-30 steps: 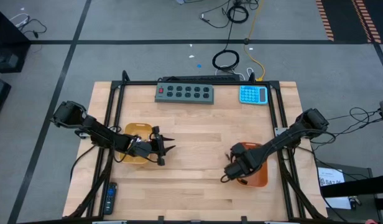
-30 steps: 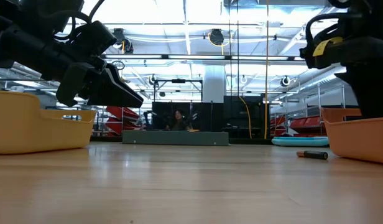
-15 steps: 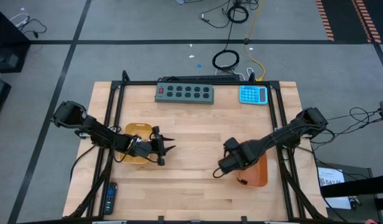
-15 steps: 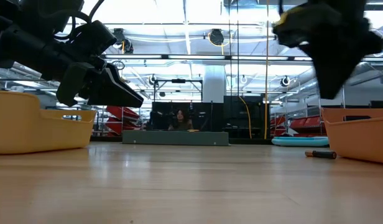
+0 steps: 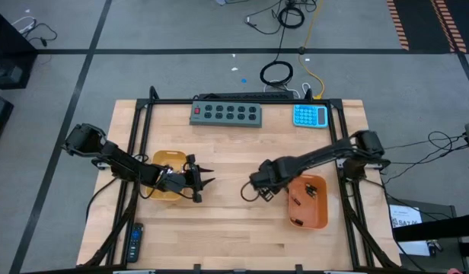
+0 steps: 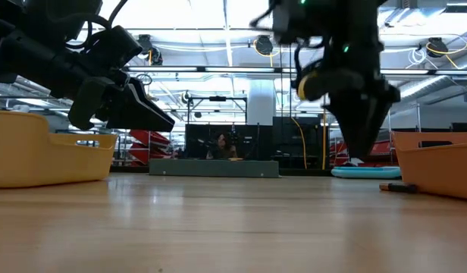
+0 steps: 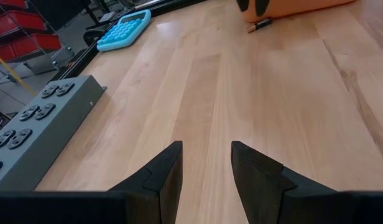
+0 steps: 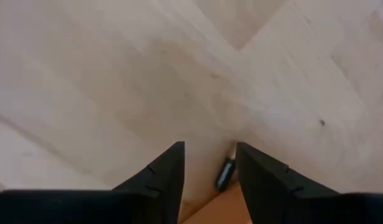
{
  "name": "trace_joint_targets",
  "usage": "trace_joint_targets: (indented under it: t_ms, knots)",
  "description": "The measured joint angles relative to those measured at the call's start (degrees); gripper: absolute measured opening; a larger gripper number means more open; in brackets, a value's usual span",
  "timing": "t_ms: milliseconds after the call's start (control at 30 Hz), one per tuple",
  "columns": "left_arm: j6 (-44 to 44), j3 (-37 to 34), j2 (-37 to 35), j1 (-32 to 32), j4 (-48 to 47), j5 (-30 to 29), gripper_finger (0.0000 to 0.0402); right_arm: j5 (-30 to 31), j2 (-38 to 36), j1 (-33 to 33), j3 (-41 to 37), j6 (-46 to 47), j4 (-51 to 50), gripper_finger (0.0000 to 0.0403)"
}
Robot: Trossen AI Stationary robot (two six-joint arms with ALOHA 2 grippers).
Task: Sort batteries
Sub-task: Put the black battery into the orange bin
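**One loose battery lies by the orange tray, and the right jaws are the near ones**

The right gripper (image 5: 253,190) hangs over the middle of the bench (image 5: 234,144). Its jaws are open and hold nothing. In the right wrist view a small dark battery (image 8: 224,174) shows low in the frame, in the gap between the two fingers. It lies flat on the wood. Its long side runs nearly up and down the frame, tipped a little, so it points along the gap and not across it. Its lower end is just beside a corner of the orange tray (image 8: 224,206).

In the low view the same battery (image 6: 399,187) lies at the far right of the frame, just beside the orange tray wall (image 6: 434,171). The right gripper (image 6: 362,148) hangs above the wood to the left of it, apart from it. So I think the jaws must go back toward the tray and down to reach it.

A few dark batteries (image 5: 298,200) already lie inside the orange tray (image 5: 324,205).

The left gripper (image 5: 206,181) waits by the yellow tray (image 5: 160,156) at the left of the frame. Its jaws are open and empty too. From there the battery (image 7: 260,25) is well apart, at the top of its wrist view. The right arm is much nearer.
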Motion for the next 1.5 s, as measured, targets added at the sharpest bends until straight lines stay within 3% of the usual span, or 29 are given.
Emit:
trace_joint_targets:
  t_ms: [667,900,1233,1367,1500]
  knots:
    - [-0.02,0.0,0.0,0.0,-0.19,-0.07,0.0146,-15.89,2.26,-10.8,-1.68,-11.83,-4.18,0.0141]
    - [0.0,0.0,0.0,0.0,-0.17,-0.09,0.0146,-19.36,7.15,-12.23,-1.68,-18.8,-6.25,0.0141]
    - [0.02,0.0,0.0,0.0,-0.19,-0.15,0.0146,-20.78,10.09,-12.18,-1.77,-20.43,-5.55,0.0141]
    - [0.02,0.0,0.0,0.0,-0.2,-0.17,0.0146,-20.96,11.09,-12.21,-1.68,-20.59,-3.54,0.0126]
    - [0.0,0.0,0.0,0.0,-0.19,-0.22,0.0146,-21.45,12.5,-12.23,-1.44,-21.57,-3.07,0.0082]
